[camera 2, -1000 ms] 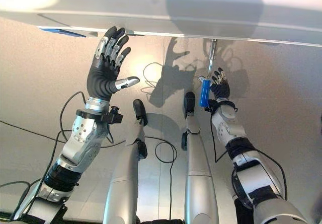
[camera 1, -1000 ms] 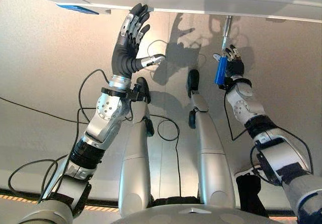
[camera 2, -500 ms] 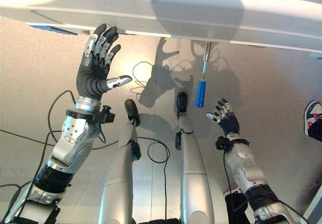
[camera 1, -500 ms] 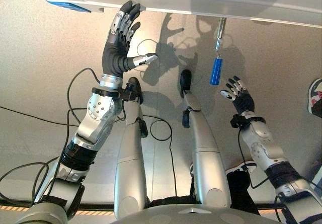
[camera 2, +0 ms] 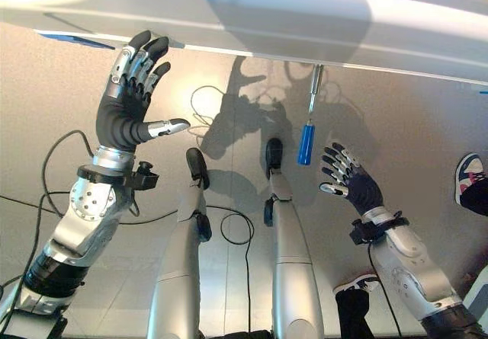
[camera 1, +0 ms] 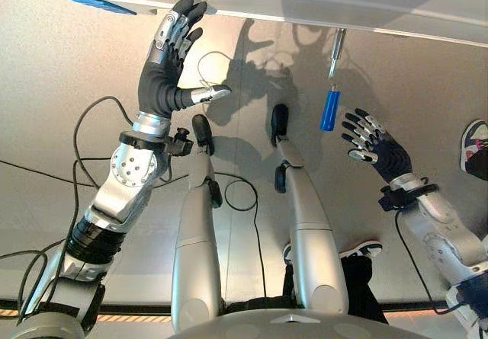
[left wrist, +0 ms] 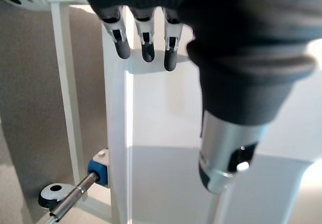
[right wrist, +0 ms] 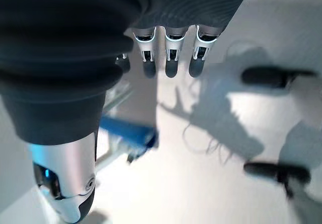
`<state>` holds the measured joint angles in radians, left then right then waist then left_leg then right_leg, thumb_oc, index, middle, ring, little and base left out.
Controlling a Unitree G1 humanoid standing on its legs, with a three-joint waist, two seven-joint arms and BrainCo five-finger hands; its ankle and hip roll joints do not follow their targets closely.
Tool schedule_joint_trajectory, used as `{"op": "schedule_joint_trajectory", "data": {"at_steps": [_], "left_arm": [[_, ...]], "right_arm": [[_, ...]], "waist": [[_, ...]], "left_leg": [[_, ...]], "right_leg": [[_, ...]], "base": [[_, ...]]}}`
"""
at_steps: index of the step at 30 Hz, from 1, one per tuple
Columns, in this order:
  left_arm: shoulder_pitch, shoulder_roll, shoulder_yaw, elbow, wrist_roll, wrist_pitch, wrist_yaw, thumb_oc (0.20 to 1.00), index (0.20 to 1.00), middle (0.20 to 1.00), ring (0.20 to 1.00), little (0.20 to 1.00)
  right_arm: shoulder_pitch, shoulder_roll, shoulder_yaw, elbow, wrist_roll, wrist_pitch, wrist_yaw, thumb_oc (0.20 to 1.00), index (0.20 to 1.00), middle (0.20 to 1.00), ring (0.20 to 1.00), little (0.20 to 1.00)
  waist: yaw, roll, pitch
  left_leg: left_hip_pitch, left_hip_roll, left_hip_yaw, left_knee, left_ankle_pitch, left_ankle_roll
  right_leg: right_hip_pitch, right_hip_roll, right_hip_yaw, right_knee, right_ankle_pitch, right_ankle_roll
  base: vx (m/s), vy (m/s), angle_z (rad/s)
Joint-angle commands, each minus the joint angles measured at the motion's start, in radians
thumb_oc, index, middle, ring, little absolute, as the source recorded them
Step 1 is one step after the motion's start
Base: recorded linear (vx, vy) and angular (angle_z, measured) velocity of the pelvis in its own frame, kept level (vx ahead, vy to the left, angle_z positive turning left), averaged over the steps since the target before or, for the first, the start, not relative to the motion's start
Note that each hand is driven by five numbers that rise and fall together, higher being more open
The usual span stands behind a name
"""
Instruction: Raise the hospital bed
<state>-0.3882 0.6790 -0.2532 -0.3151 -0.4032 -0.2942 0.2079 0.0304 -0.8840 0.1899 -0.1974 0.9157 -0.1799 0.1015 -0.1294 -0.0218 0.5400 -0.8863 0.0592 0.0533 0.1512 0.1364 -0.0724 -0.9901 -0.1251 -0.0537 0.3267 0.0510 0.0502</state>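
Grey floor [camera 1: 61, 72], bed frame [camera 1: 305, 4] in front, blue crank handle [camera 1: 329, 110], shoe [camera 1: 474, 147]

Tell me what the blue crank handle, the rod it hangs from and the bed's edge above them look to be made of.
The blue crank handle looks like smooth plastic or rubber: uniform colour, soft sheen. The rod above it looks like bare metal, thin and silvery with a bright glint. The bed's edge looks like moulded white plastic or painted metal, smooth and glossy; which one is hard to tell.

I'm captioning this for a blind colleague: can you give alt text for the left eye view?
The right hand hangs open beside the bed's blue crank handle without touching it. The left hand is raised open, fingertips at the white bed frame in front.
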Motion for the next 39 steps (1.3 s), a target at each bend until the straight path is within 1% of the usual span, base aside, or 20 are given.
{"op": "schedule_joint_trajectory", "data": {"at_steps": [1,2,3,4,5,8,9,12,13,15,16,28,33,39], "left_arm": [[0.043,0.044,0.025,-0.134,0.073,-0.068,-0.002,1.000,1.000,1.000,1.000,1.000],[0.043,0.046,0.022,-0.138,0.075,-0.068,0.001,1.000,1.000,1.000,1.000,1.000],[0.041,0.058,0.013,-0.142,0.079,-0.065,-0.001,1.000,1.000,1.000,1.000,1.000],[0.041,0.058,0.013,-0.142,0.079,-0.065,-0.001,1.000,1.000,1.000,1.000,1.000],[0.033,0.066,0.001,-0.146,0.081,-0.065,0.004,1.000,1.000,1.000,1.000,1.000],[0.024,0.066,-0.011,-0.142,0.080,-0.064,0.008,1.000,1.000,1.000,1.000,1.000],[0.016,0.063,-0.021,-0.134,0.076,-0.064,0.011,1.000,1.000,1.000,1.000,1.000],[0.013,0.061,-0.024,-0.136,0.073,-0.061,0.009,1.000,1.000,1.000,1.000,1.000],[0.008,0.059,-0.033,-0.134,0.069,-0.061,0.009,1.000,1.000,1.000,1.000,1.000],[0.005,0.059,-0.036,-0.133,0.068,-0.061,0.009,1.000,1.000,1.000,1.000,1.000],[-0.001,0.057,-0.044,-0.130,0.070,-0.060,0.011,1.000,1.000,1.000,1.000,1.000],[-0.013,0.046,-0.068,-0.129,0.086,-0.050,0.017,1.000,1.000,1.000,1.000,1.000],[-0.016,0.043,-0.069,-0.135,0.080,-0.050,0.021,1.000,1.000,1.000,1.000,1.000],[-0.014,0.046,-0.072,-0.135,0.094,-0.045,0.023,1.000,1.000,1.000,1.000,1.000]], "right_arm": [[0.045,-0.022,-0.003,-0.046,0.127,-0.005,0.053,1.000,1.000,1.000,1.000,1.000],[0.038,-0.034,0.012,-0.066,0.159,-0.001,0.064,1.000,1.000,1.000,1.000,1.000],[0.021,-0.064,0.037,-0.087,0.215,0.012,0.080,1.000,1.000,1.000,1.000,1.000],[0.021,-0.064,0.038,-0.087,0.216,0.012,0.080,1.000,1.000,1.000,1.000,1.000],[0.005,-0.089,0.064,-0.102,0.246,0.020,0.087,1.000,1.000,1.000,1.000,1.000],[-0.026,-0.115,0.093,-0.094,0.259,0.028,0.085,1.000,1.000,1.000,1.000,1.000],[-0.075,-0.122,0.132,-0.076,0.265,0.033,0.080,1.000,1.000,1.000,1.000,1.000],[-0.114,-0.131,0.165,-0.070,0.271,0.045,0.085,1.000,1.000,1.000,1.000,1.000],[-0.146,-0.147,0.195,-0.063,0.269,0.055,0.088,1.000,1.000,1.000,1.000,1.000],[-0.158,-0.154,0.205,-0.057,0.269,0.058,0.085,1.000,1.000,1.000,1.000,1.000],[-0.197,-0.154,0.237,-0.045,0.264,0.064,0.084,1.000,1.000,1.000,1.000,1.000],[-0.390,-0.137,0.371,0.018,0.239,0.092,0.072,1.000,1.000,1.000,1.000,1.000],[-0.416,-0.126,0.379,0.024,0.239,0.091,0.064,1.000,1.000,1.000,1.000,1.000],[-0.394,-0.120,0.358,0.035,0.233,0.089,0.057,1.000,1.000,1.000,1.000,1.000]], "waist": [[0.004,-0.044,-0.020],[0.004,-0.045,-0.020],[0.007,-0.046,-0.020],[0.007,-0.046,-0.020],[0.009,-0.049,-0.020],[0.012,-0.050,-0.020],[0.017,-0.046,-0.020],[0.020,-0.044,-0.020],[0.025,-0.040,-0.020],[0.027,-0.039,-0.020],[0.031,-0.034,-0.020],[0.049,-0.022,-0.020],[0.053,-0.019,-0.020],[0.051,-0.020,-0.020]], "left_leg": [[-0.028,-0.018,-0.046,0.104,-0.080,-0.026],[-0.029,-0.018,-0.046,0.105,-0.079,-0.027],[-0.031,-0.017,-0.047,0.106,-0.078,-0.027],[-0.031,-0.018,-0.047,0.106,-0.078,-0.027],[-0.032,-0.019,-0.049,0.105,-0.077,-0.028],[-0.033,-0.020,-0.051,0.104,-0.077,-0.028],[-0.035,-0.020,-0.054,0.105,-0.077,-0.028],[-0.035,-0.021,-0.056,0.103,-0.076,-0.028],[-0.033,-0.022,-0.057,0.100,-0.075,-0.028],[-0.033,-0.023,-0.056,0.099,-0.075,-0.028],[-0.034,-0.024,-0.058,0.100,-0.074,-0.027],[-0.045,-0.029,-0.062,0.103,-0.076,-0.023],[-0.044,-0.029,-0.063,0.100,-0.075,-0.022],[-0.040,-0.030,-0.062,0.098,-0.075,-0.023]], "right_leg": [[0.064,-0.014,-0.001,-0.115,0.045,0.109],[0.064,-0.014,-0.002,-0.115,0.046,0.109],[0.063,-0.013,-0.004,-0.114,0.046,0.110],[0.063,-0.013,-0.005,-0.114,0.046,0.110],[0.063,-0.013,-0.004,-0.115,0.047,0.111],[0.065,-0.014,-0.005,-0.116,0.049,0.110],[0.064,-0.015,-0.006,-0.115,0.049,0.110],[0.065,-0.016,-0.008,-0.117,0.049,0.110],[0.065,-0.017,-0.008,-0.119,0.050,0.110],[0.066,-0.018,-0.009,-0.119,0.050,0.110],[0.064,-0.019,-0.010,-0.118,0.050,0.110],[0.061,-0.021,-0.010,-0.125,0.055,0.109],[0.062,-0.024,-0.012,-0.125,0.053,0.111],[0.065,-0.024,-0.014,-0.127,0.054,0.112]], "base": [[0.00,0.000,0.00],[0.00,-0.002,0.03],[0.00,-0.002,0.04],[0.00,0.000,0.00],[0.00,0.000,0.00],[0.00,0.000,0.00],[0.00,0.000,0.00],[0.00,0.000,0.00],[0.00,0.000,0.00],[0.00,0.000,0.00],[0.00,0.012,0.04],[0.00,0.001,0.00],[0.00,0.000,0.00],[0.00,0.000,0.00]]}}
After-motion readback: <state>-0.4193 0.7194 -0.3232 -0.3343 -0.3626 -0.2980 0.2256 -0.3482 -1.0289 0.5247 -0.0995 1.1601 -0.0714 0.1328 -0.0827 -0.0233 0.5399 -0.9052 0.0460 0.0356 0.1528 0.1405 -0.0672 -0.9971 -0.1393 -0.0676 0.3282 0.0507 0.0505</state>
